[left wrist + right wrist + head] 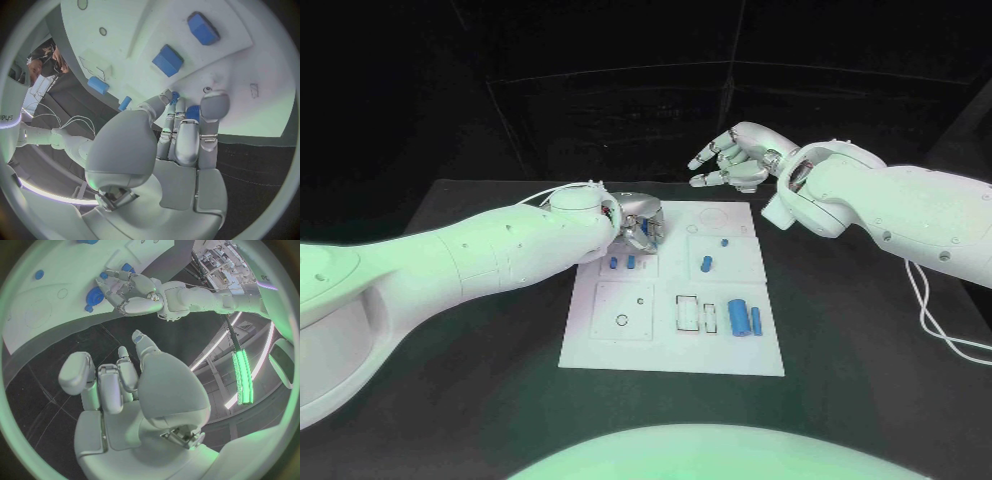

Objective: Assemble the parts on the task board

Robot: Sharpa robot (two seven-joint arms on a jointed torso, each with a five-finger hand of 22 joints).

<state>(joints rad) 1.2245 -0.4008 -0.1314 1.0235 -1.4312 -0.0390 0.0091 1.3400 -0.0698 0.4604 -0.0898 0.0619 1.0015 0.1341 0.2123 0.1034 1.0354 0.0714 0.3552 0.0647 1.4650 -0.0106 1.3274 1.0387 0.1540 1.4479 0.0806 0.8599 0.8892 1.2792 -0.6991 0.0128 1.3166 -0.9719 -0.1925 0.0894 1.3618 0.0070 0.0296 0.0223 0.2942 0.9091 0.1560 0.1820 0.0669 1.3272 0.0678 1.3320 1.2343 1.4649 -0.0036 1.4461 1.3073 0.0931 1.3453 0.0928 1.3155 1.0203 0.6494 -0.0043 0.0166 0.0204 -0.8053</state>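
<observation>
The white task board [668, 345] lies mid-table and several blue parts rest on it: two short ones [620, 263] near its left side, two [707, 264] in the middle, two longer ones [744, 319] at the right. My left hand [640, 226] reaches down onto the board's far left corner. In the left wrist view its thumb and a finger [167, 107] pinch a small blue part [175, 95] just above the board [137, 25]. My right hand [736, 160] hangs raised beyond the board's far edge, fingers apart and loosely bent, holding nothing.
Outlined recesses and small holes [687, 310] mark the board's near half. Two blue blocks [167, 60] lie ahead of the left hand's fingers. A white cable [935, 320] runs along the black table at the right. The right wrist view takes in the left hand [134, 290] over the board [37, 315].
</observation>
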